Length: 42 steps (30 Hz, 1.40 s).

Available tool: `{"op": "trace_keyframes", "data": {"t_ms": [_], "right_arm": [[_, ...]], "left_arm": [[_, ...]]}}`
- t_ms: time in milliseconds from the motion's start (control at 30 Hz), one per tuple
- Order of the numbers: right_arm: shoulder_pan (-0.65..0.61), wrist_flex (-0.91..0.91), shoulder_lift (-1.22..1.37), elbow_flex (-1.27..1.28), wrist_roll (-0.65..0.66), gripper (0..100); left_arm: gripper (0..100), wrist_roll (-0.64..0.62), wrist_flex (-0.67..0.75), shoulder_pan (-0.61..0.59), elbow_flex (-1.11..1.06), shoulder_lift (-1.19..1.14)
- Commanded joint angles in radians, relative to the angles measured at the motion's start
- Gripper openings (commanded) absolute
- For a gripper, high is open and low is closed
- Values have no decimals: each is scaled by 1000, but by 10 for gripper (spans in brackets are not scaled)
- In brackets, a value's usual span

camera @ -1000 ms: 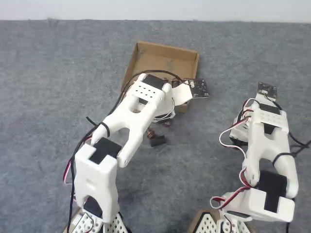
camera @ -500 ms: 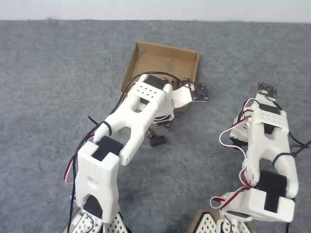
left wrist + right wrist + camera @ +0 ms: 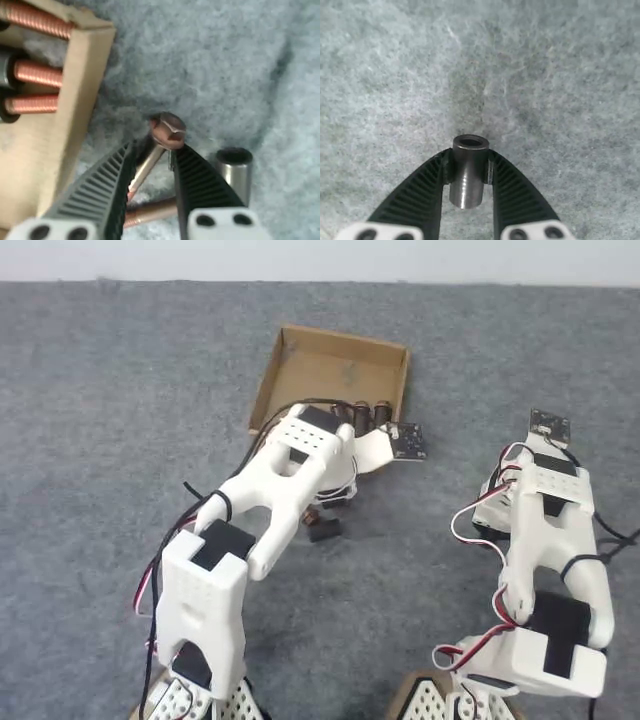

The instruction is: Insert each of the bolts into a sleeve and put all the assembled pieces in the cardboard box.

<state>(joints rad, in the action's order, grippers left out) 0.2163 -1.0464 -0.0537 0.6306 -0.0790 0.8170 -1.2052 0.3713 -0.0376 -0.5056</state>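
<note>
My left gripper (image 3: 152, 147) is part open around a copper bolt (image 3: 167, 131), whose hex head sticks out past the fingertips just outside the cardboard box (image 3: 75, 85). A second bolt (image 3: 150, 212) lies on the carpet under the fingers, and a loose steel sleeve (image 3: 234, 167) rests beside them. Inside the box lie several bolts in dark sleeves (image 3: 35, 75). My right gripper (image 3: 469, 160) is shut on an upright dark sleeve (image 3: 469, 172) over bare carpet. In the high view the left arm (image 3: 300, 455) reaches to the near wall of the box (image 3: 335, 360), and the right arm (image 3: 545, 500) stands at the right.
Grey carpet covers the whole table. Small loose parts (image 3: 322, 525) lie under the left arm, near the box. Assembled pieces (image 3: 370, 418) show at the box's near right corner. Open carpet lies to the left of the box and between the two arms.
The left arm's wrist has drawn back a little from the box toward the near side, uncovering the pieces at the box's near corner. The right arm has kept still.
</note>
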Motion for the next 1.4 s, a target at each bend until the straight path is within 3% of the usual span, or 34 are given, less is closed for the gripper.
{"op": "trace_keyframes", "data": {"t_ms": [0,133,267,500,867,1067,1367], "right_arm": [[-13,10,-12,-3,17,7],[-13,10,-12,-3,15,7],[-13,10,-12,-3,15,7],[-13,10,-12,-3,17,7],[-13,12,-12,-3,15,7],[-13,12,-10,-3,15,7],[-13,12,-10,-3,15,7]], "left_arm": [[104,-2,28,20,-8,48],[100,-2,5,31,-10,46],[13,-2,-2,51,-4,18],[10,-12,-43,57,-4,25],[10,-358,-51,160,-4,121],[10,-523,-48,61,-44,299],[10,-621,-41,-37,-202,529]]}}
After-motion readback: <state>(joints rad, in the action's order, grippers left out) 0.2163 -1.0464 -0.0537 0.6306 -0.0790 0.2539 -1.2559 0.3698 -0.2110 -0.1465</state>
